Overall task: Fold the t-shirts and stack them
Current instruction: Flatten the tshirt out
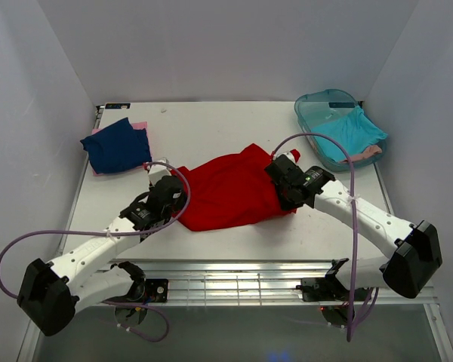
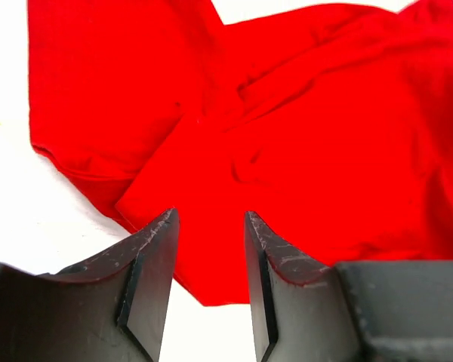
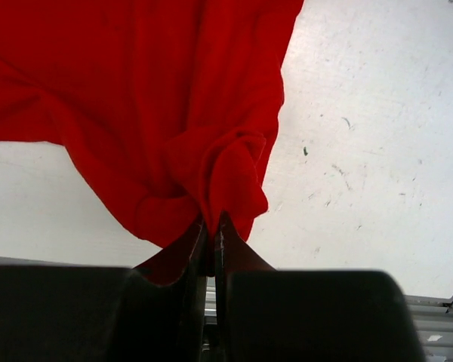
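The red t-shirt (image 1: pixel 230 192) lies crumpled on the middle of the white table. My right gripper (image 1: pixel 281 175) is shut on a bunched edge of the red t-shirt (image 3: pixel 211 181) at the shirt's right side. My left gripper (image 1: pixel 164 181) is open and empty at the shirt's left side, its fingertips just over the red t-shirt's near edge (image 2: pixel 287 151). A folded navy blue t-shirt (image 1: pixel 117 145) lies on a pink one (image 1: pixel 140 126) at the far left. A turquoise t-shirt (image 1: pixel 351 128) and a pink one (image 1: pixel 368 153) lie in the teal tub (image 1: pixel 311 111).
The teal tub stands at the far right corner. Grey walls close in the table on three sides. A slatted metal rail (image 1: pixel 234 275) runs along the near edge between the arm bases.
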Robot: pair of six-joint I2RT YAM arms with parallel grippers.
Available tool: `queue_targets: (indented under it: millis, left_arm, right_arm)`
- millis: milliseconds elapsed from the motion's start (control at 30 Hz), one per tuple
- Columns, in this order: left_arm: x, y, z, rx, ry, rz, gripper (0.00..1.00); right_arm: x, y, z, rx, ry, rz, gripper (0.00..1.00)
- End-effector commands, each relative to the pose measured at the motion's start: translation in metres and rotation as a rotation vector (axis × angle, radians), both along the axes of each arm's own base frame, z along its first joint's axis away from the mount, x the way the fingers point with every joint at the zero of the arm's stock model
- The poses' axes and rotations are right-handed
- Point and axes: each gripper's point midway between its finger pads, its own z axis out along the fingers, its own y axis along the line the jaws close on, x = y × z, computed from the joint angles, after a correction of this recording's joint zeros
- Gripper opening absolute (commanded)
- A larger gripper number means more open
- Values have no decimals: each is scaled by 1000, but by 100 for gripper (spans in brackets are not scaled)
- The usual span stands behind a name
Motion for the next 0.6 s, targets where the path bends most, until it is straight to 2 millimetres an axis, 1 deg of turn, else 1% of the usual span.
queue_targets:
  millis: [0,100,133,167,267,400,467,567]
  left_arm:
    - [-7,15,-13,42,41,69,50]
    - [-3,16,-33,80,28,54,50]
    - [3,12,-35,68,3,50,50]
    - [3,12,-42,77,4,41,50]
    - [12,11,-49,107,-13,45,50]
    - [27,10,-41,134,-88,45,50]
    - [31,9,-37,142,-107,47,50]
    - [42,6,-19,132,-166,57,50]
  right_arm:
    - [-15,2,-4,34,22,-44,8]
    - [-16,5,-7,37,27,-34,8]
    - [-17,5,-9,31,33,-29,8]
    - [-18,5,-10,25,34,-26,8]
    - [-20,4,-11,17,35,-23,8]
    - [-22,3,-12,31,33,-25,8]
    - [-24,3,-13,37,32,-25,8]
    - [-25,3,-14,39,36,-29,8]
